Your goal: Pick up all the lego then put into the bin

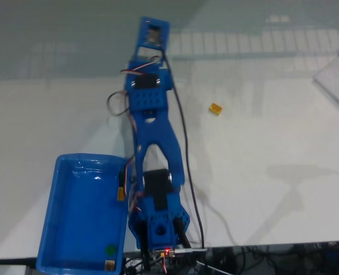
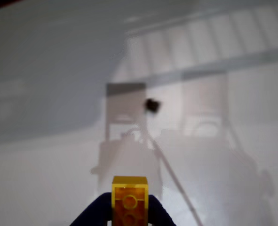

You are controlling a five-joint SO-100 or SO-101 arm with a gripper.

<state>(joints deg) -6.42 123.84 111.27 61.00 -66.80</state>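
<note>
In the fixed view the white table (image 1: pixel 261 189) lies open to the right of the blue arm (image 1: pixel 156 149), with a lone yellow-orange brick (image 1: pixel 215 109) sitting well apart from everything else and a pale sheet (image 1: pixel 338 77) cutting in at the right edge. On the left, the blue bin (image 1: pixel 66 223) lies close beside the arm's base, its raised rim walling that side, while a dark cable (image 1: pixel 187 166) trails down the arm's right flank. In the wrist view the table ahead is bare but for a small black brick (image 2: pixel 152 105), and a yellow brick (image 2: pixel 129 200) sits between the gripper (image 2: pixel 129 214) tips at the bottom edge.
</note>
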